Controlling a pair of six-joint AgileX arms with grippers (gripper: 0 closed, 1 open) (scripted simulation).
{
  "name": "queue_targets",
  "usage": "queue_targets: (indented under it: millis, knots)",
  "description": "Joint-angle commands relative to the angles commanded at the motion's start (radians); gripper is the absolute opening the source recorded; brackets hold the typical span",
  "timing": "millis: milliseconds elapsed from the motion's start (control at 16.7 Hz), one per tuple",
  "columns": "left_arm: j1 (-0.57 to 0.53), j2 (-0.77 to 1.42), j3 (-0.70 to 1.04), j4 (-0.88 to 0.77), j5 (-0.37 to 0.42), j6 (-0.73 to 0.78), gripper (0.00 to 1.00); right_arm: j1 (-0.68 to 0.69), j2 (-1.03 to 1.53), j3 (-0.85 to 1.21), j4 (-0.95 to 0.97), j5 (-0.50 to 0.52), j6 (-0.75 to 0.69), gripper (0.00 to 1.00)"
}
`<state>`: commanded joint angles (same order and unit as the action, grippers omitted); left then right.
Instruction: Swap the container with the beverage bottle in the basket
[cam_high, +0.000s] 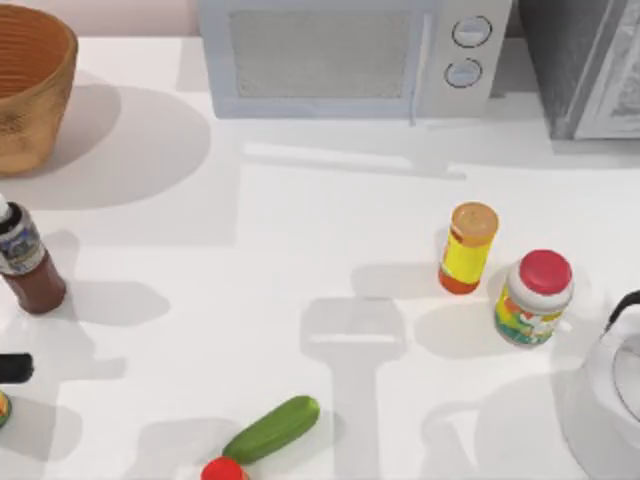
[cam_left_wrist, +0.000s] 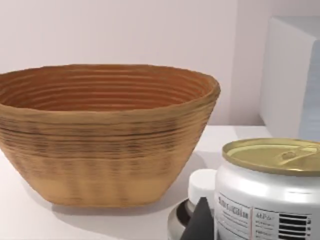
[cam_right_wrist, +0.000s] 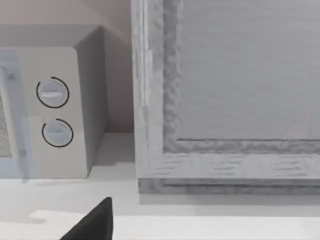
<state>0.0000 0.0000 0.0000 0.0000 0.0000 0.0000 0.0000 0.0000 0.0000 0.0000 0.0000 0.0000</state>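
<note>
Left gripper (cam_left_wrist: 200, 222) hanging close beside container (cam_left_wrist: 270, 195), finger spread impossible to tell. Bottle (cam_high: 28, 262) standing at table's left edge, outside basket (cam_high: 30, 85) sitting far-left. Left wrist view showing basket interior bare; top view showing microwave (cam_high: 350, 55) behind.

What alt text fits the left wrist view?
A large woven basket stands empty on the white table. Close in front of the camera is the container, white with a gold flat top, beside the beverage bottle's white cap.

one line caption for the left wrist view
Woven basket on the white table, with a gold-topped white container close to the camera.
</note>
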Motion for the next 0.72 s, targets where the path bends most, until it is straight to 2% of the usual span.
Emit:
queue_targets:
  millis: [360, 720]
  knots:
    - [0.003, 0.005, 0.001, -0.002, -0.001, 0.002, 0.00, 0.000, 0.000, 0.000, 0.000, 0.000, 0.000, 1.00]
    - [-0.068, 0.243, 0.128, 0.126, 0.109, 0.043, 0.00, 0.000, 0.000, 0.000, 0.000, 0.000, 0.000, 1.00]
